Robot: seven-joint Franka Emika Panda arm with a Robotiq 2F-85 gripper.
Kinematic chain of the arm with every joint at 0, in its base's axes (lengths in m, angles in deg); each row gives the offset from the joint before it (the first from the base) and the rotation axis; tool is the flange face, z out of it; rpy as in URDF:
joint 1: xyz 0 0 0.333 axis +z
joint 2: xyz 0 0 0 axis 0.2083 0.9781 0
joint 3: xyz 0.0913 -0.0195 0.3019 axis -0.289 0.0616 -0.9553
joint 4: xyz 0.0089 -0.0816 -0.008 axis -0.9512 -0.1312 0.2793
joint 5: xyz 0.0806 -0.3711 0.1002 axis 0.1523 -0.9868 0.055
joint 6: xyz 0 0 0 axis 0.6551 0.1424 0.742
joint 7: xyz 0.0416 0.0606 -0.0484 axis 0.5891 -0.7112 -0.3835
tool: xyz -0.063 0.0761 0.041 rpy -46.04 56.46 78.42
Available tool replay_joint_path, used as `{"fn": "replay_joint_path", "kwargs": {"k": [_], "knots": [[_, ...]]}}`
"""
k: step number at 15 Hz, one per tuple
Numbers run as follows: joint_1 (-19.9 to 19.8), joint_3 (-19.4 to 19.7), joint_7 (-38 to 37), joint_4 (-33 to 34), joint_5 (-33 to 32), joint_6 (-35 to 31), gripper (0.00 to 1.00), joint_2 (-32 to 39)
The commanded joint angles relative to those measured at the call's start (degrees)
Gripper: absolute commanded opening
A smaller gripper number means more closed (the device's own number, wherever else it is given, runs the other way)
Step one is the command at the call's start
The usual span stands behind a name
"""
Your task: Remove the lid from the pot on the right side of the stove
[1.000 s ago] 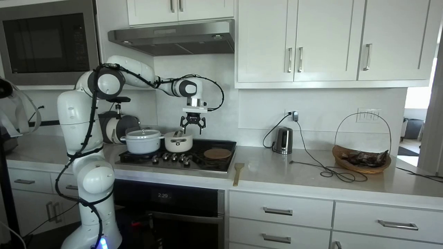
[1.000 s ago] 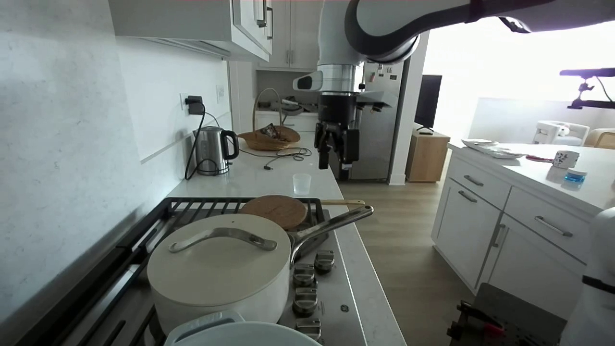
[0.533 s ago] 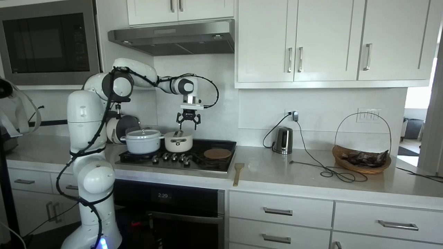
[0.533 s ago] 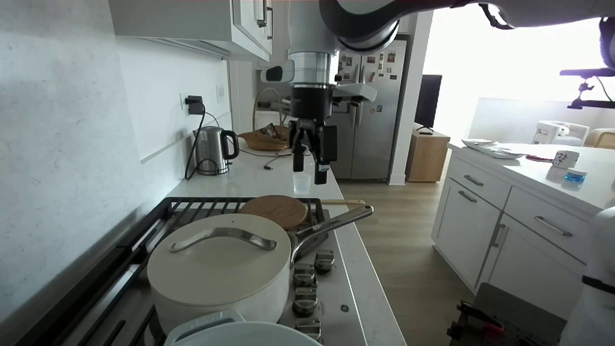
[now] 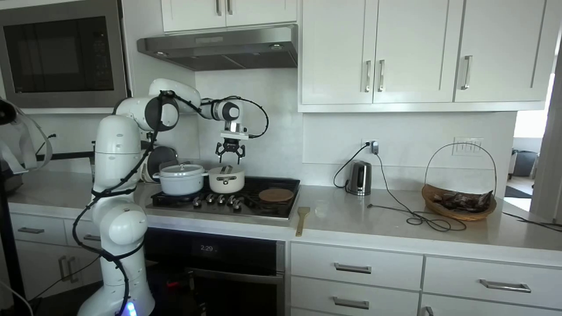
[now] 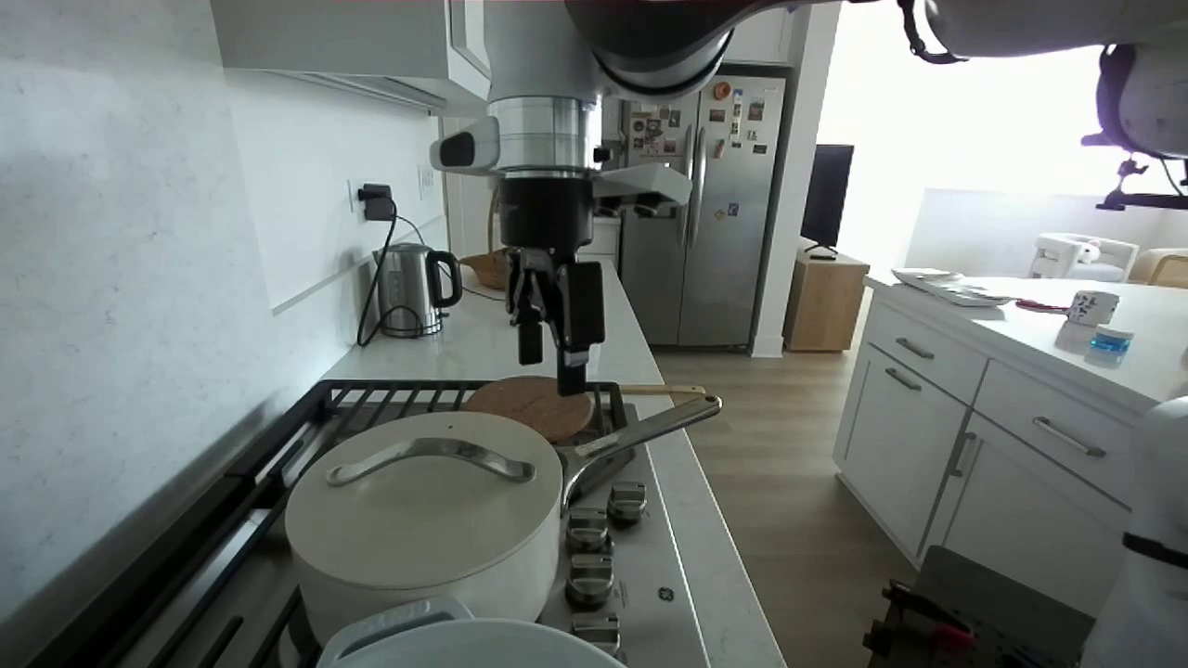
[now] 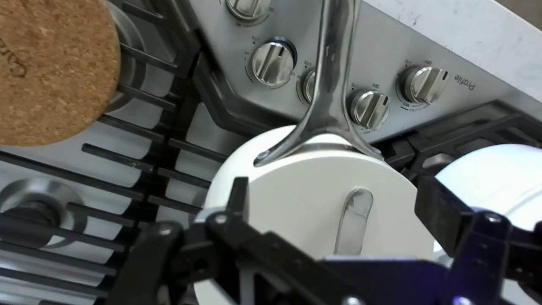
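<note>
Brought my hand (image 5: 230,160), wide and empty, nearer lid (image 6: 418,520); pot (image 5: 226,184) still covered, so grasp seemed next.

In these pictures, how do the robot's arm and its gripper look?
The smooth, rounded white arm has dark grey joint rings, a long black cable and, low down, a glowing blue light. A silvery metal collar joins it to the black, angular, two-fingered gripper.

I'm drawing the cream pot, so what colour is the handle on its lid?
Shiny silver-grey. The lid handle shows best in an exterior view.
</note>
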Motion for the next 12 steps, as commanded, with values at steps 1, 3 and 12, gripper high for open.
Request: {"fn": "replay_joint_path", "kwargs": {"k": [1, 3, 12], "knots": [[2.1, -1.9, -6.0, 6.5, -1.8, 3.2, 1.00, 5.0], [3.3, -2.8, -8.5, 8.7, -2.6, 3.7, 1.00, 7.3], [8.6, -3.6, -17.3, 18.0, -6.8, 4.9, 1.00, 15.8]]}}
